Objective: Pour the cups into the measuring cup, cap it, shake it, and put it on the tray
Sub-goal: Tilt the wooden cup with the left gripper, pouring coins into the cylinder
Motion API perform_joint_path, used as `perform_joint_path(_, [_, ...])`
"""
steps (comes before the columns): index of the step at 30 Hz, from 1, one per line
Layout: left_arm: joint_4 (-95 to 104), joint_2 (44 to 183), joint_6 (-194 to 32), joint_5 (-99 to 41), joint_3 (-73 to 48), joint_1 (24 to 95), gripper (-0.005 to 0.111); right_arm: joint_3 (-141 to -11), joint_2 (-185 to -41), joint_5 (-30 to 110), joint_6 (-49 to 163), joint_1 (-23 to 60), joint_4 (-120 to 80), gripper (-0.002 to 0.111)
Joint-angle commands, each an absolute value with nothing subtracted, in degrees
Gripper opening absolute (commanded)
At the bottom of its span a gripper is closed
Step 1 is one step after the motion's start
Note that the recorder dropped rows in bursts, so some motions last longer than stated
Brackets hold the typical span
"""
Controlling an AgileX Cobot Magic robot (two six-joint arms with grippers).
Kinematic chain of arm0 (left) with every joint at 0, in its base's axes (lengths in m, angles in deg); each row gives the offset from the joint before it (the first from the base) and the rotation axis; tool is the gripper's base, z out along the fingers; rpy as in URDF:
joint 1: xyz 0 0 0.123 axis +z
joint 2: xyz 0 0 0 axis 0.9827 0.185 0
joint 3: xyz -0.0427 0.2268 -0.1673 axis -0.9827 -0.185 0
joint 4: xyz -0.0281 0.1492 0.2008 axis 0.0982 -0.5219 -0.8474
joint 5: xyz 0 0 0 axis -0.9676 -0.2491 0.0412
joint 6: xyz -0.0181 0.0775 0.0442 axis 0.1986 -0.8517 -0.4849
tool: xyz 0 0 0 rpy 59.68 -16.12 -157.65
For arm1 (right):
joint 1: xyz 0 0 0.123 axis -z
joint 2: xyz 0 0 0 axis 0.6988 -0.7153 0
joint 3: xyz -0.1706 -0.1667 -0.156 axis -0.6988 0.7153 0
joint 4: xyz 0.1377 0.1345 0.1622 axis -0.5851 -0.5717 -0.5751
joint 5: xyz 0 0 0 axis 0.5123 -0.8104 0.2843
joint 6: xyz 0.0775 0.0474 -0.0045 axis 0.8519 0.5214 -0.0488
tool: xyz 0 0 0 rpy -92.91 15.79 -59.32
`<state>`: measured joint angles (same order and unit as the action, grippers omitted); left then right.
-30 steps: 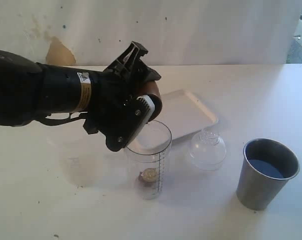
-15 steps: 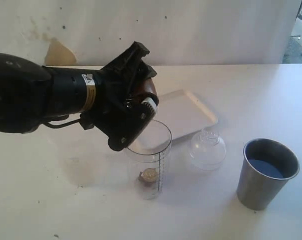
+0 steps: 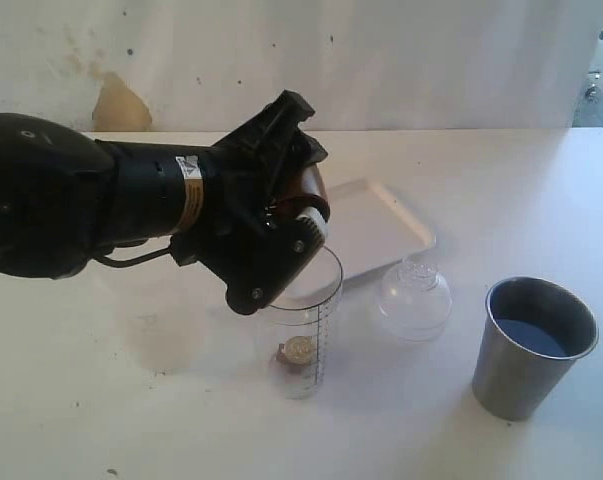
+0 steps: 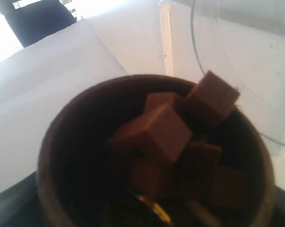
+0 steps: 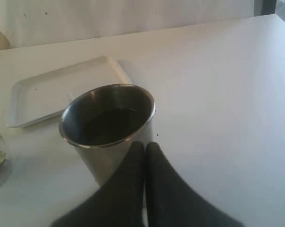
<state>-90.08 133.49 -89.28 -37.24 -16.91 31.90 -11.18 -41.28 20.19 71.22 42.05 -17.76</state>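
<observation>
My left gripper (image 3: 293, 212) grips the small brown wooden cup (image 3: 309, 186) and holds it tilted over the rim of the clear measuring cup (image 3: 308, 325). In the left wrist view the wooden cup (image 4: 52, 156) holds several brown cubes (image 4: 166, 132), one at its lip beside the measuring cup's rim (image 4: 227, 71). A pale piece (image 3: 299, 350) lies at the measuring cup's bottom. The steel tumbler (image 3: 531, 345) stands upright at the right with dark contents. My right gripper (image 5: 145, 147) is shut and empty, just beside the tumbler (image 5: 109, 118). The white tray (image 3: 381, 225) lies behind the measuring cup.
A clear domed lid (image 3: 414, 300) rests on the table between the measuring cup and the tumbler. The tray (image 5: 62, 90) shows beyond the tumbler in the right wrist view. My left arm's dark body (image 3: 71, 205) spans the left half of the table.
My left gripper has turned a little in place with the wooden cup, tipping it further over the measuring cup. The right gripper and the tumbler have not moved.
</observation>
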Motion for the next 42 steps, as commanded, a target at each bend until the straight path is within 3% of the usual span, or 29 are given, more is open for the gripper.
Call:
perform_joint_path(1, [-88.28,133.17,-88.16,-37.66,-16.62,30.02,0.0,-10.86,-40.97,20.22,71.35,42.05,-17.56,0.0])
perform_joint_path(29, [-90.82,133.4,-99.97,-40.67,-16.62,29.93,0.0,-10.86,-40.97,20.22,71.35,42.05,-17.56,0.0])
perform_joint_path(42, [-95.25,136.3,-97.6,-49.38,-16.62,26.7,0.0,-10.86,-40.97,20.22,71.35,42.05,-17.56,0.0])
